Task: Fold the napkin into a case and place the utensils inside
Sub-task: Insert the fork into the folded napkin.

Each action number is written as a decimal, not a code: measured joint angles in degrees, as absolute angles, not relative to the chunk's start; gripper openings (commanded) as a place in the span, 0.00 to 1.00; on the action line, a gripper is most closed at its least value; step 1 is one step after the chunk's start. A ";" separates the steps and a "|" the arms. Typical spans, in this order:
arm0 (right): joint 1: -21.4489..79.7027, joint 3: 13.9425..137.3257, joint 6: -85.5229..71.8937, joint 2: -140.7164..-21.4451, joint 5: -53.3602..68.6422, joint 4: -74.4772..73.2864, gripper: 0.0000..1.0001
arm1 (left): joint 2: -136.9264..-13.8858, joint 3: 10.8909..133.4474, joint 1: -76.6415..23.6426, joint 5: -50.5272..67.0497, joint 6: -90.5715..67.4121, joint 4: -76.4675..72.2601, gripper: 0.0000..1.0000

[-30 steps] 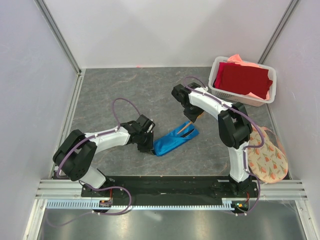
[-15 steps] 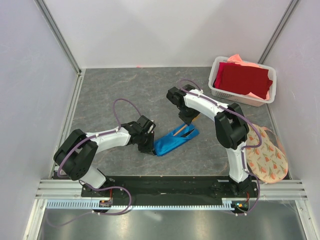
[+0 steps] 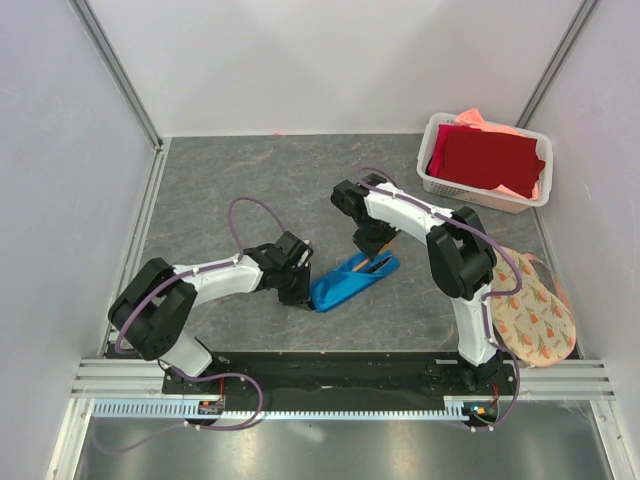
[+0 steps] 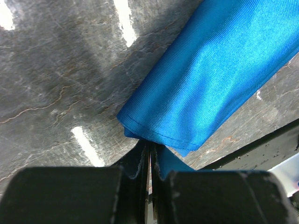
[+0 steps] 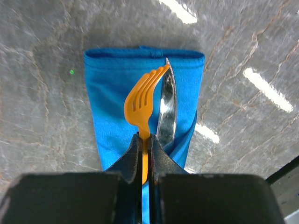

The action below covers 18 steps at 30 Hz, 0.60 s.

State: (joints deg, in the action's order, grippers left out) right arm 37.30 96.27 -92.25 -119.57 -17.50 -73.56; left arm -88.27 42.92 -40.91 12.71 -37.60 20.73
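Observation:
The bright blue napkin (image 3: 345, 283) lies as a narrow folded case in the middle of the table. My left gripper (image 3: 300, 292) is shut at its near-left end; in the left wrist view (image 4: 149, 147) a lower layer of the cloth (image 4: 205, 79) runs into the closed jaws. My right gripper (image 3: 372, 250) is at the far-right end, shut on the handle of an orange fork (image 5: 141, 100), tines pointing along the case (image 5: 110, 102). A silver knife (image 5: 167, 109) lies on the cloth beside the fork, its lower part tucked under a blue fold.
A white basket (image 3: 440, 180) with a dark red cloth (image 3: 490, 158) and a salmon-pink cloth (image 3: 480, 120) stands at the back right. A round floral mat (image 3: 540, 315) lies at the right, beside the right arm's base. A black rail (image 3: 330, 365) runs along the near edge.
My right gripper has moved left and down over the case's far end with the fork. The case has shifted slightly. The left gripper stays at the near-left end.

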 measured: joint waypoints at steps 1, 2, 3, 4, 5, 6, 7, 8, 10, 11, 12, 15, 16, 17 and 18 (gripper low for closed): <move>37.41 96.14 -92.29 -119.57 -17.23 -73.56 0.00 | -88.27 42.92 -40.97 12.71 -37.60 20.64 0.07; 37.56 96.01 -92.33 -119.57 -16.78 -73.56 0.00 | -88.27 42.92 -41.01 12.71 -37.60 20.62 0.07; 37.69 95.88 -92.38 -119.61 -16.45 -73.56 0.00 | -88.29 42.92 -41.04 12.69 -37.60 20.60 0.07; 37.82 95.79 -92.40 -119.66 -16.21 -73.54 0.00 | -88.29 42.92 -41.01 12.71 -37.63 20.60 0.07; 37.93 95.64 -92.44 -119.68 -16.03 -73.52 0.00 | -88.29 42.92 -41.04 12.71 -37.65 20.60 0.07; 38.04 95.20 -92.62 -119.68 -15.55 -73.28 0.00 | -88.29 42.92 -41.06 12.69 -37.67 20.60 0.07; 38.15 94.91 -92.71 -119.70 -15.22 -73.25 0.00 | -88.29 42.92 -41.10 12.67 -37.71 20.58 0.07; 38.22 94.41 -92.86 -119.70 -14.83 -72.90 0.00 | -88.29 42.92 -41.23 12.60 -37.89 20.53 0.07; 38.37 93.49 -93.12 -119.72 -14.11 -72.40 0.00 | -88.29 42.92 -41.41 12.58 -37.95 20.40 0.07; 38.41 93.03 -93.27 -119.72 -13.76 -72.10 0.00 | -88.29 42.92 -41.52 12.56 -37.98 20.40 0.07; 38.46 92.60 -93.30 -119.74 -13.45 -71.72 0.07 | -88.29 42.92 -41.56 12.53 -38.02 20.40 0.07; 38.46 92.05 -93.30 -119.74 -13.15 -70.96 0.33 | -88.27 42.92 -41.60 12.53 -38.06 20.40 0.07; 38.46 92.03 -93.30 -119.74 -13.13 -70.78 0.39 | -88.27 42.92 -41.60 12.53 -38.06 20.40 0.07; 38.46 92.01 -93.34 -119.74 -13.06 -70.57 0.44 | -88.23 42.89 -41.60 12.49 -38.09 20.40 0.07; 38.48 92.01 -93.21 -119.74 -12.95 -70.30 0.53 | -88.20 42.89 -41.63 12.47 -38.09 20.43 0.08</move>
State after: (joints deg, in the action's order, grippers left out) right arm 38.48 92.01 -93.21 -119.74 -12.95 -70.30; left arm -88.20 42.89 -41.63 12.47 -38.09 20.43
